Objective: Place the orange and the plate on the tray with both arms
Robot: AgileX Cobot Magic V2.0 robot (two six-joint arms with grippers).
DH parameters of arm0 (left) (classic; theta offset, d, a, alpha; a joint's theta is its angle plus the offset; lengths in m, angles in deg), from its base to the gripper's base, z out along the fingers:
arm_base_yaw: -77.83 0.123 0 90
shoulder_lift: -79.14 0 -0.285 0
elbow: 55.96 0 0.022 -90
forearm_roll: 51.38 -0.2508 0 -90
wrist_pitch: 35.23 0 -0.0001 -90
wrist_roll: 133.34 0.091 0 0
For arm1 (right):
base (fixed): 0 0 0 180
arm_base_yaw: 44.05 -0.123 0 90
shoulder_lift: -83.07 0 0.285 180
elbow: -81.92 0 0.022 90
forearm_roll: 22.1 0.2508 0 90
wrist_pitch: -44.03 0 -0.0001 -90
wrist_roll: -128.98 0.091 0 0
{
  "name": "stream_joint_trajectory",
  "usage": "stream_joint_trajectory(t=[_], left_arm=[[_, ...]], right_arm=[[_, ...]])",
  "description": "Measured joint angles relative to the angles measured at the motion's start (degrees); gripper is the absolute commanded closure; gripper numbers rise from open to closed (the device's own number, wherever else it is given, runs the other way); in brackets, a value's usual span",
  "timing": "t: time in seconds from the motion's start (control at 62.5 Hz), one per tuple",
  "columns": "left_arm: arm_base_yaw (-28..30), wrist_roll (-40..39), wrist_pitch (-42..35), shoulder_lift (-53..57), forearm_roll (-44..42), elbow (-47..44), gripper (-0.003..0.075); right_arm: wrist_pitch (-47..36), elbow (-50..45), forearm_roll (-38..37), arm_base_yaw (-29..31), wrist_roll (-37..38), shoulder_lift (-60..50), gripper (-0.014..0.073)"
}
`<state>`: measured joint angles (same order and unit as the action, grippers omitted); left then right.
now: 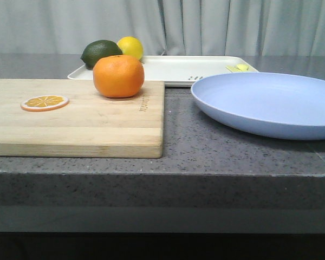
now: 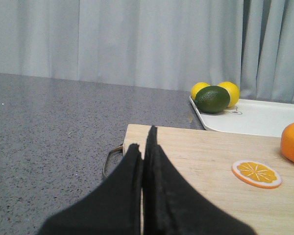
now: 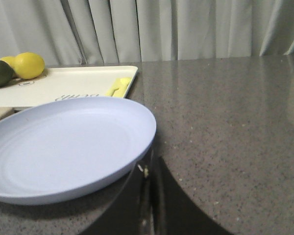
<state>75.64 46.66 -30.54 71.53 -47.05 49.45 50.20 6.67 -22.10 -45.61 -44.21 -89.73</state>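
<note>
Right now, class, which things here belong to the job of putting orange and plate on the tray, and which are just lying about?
Job: orange, plate, tray.
Lying about: cutting board, orange slice, lemons, lime.

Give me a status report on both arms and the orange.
Left gripper shut, empty, over cutting board edge. Right gripper shut, empty, beside plate. Orange on board, plate on counter, tray holds lime, lemons.
</note>
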Motion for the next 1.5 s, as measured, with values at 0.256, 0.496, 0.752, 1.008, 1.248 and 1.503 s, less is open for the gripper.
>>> stream_joint_trajectory(t=[0.256,0.496,0.752,1.008,1.248,1.503], left_arm=[[0.0,0.0,15.3,-4.8,0.0,20.9,0.0740],[0.0,0.0,30.8,-19.4,0.0,38.2,0.0740],[0.0,0.0,34.3,-30.7,0.0,41.9,0.0740],[0.0,0.0,34.3,-38.0,0.0,41.9,0.0740],[0.0,0.0,34.2,-43.0,0.0,41.9,0.0612],[0.0,0.0,34.1,-43.7,-0.4,41.9,0.0155]], right_arm=[[8.5,17.6,-2.9,0.0,0.0,1.7,0.0661],[21.4,32.3,-7.4,0.0,0.0,14.5,0.0661],[26.9,35.7,-7.4,0.0,0.0,27.5,0.0661],[27.5,35.7,-7.4,0.0,0.0,36.4,0.0661],[28.9,35.7,-7.4,0.0,0.0,41.0,0.0503],[29.3,35.8,-7.2,0.0,0.0,41.5,0.0047]])
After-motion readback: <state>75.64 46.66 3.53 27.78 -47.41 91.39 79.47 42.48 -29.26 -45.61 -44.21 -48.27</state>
